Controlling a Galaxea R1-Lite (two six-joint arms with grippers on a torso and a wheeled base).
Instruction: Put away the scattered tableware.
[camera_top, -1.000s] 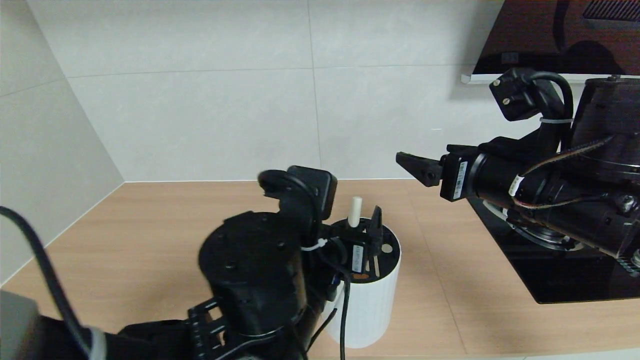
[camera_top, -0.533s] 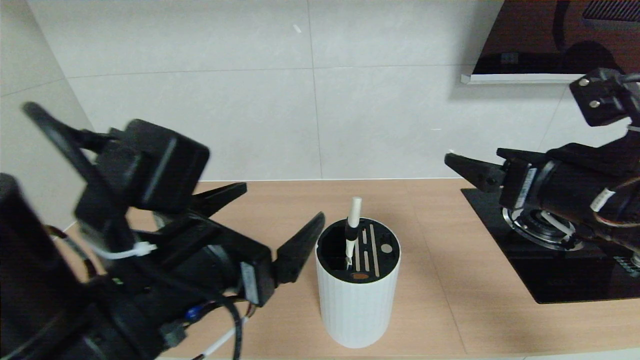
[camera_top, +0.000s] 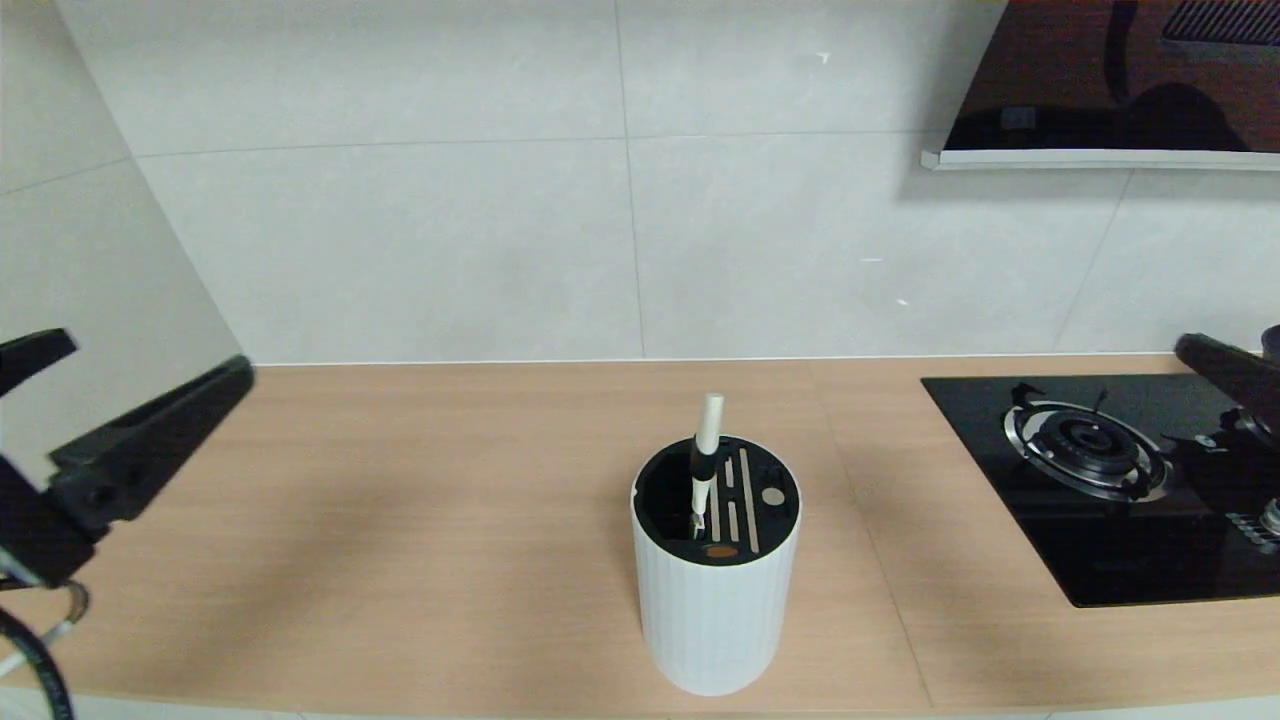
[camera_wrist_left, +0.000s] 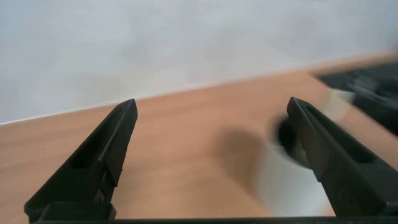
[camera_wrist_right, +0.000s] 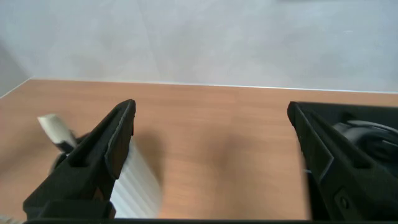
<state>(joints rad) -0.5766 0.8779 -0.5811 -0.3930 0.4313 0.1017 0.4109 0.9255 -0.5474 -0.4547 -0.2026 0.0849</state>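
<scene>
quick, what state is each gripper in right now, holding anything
Left gripper: open, holding nothing.
Right gripper: open, holding nothing.

Both grippers held wide open.
The left gripper (camera_top: 150, 355) is seen at the head view's left edge with its fingers spread well apart; the right gripper (camera_wrist_right: 211, 107) is likewise spread, at the right edge.

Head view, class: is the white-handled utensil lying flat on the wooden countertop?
No, the white-handled utensil stands upright in the white holder, its handle poking above the holder's black top.
</scene>
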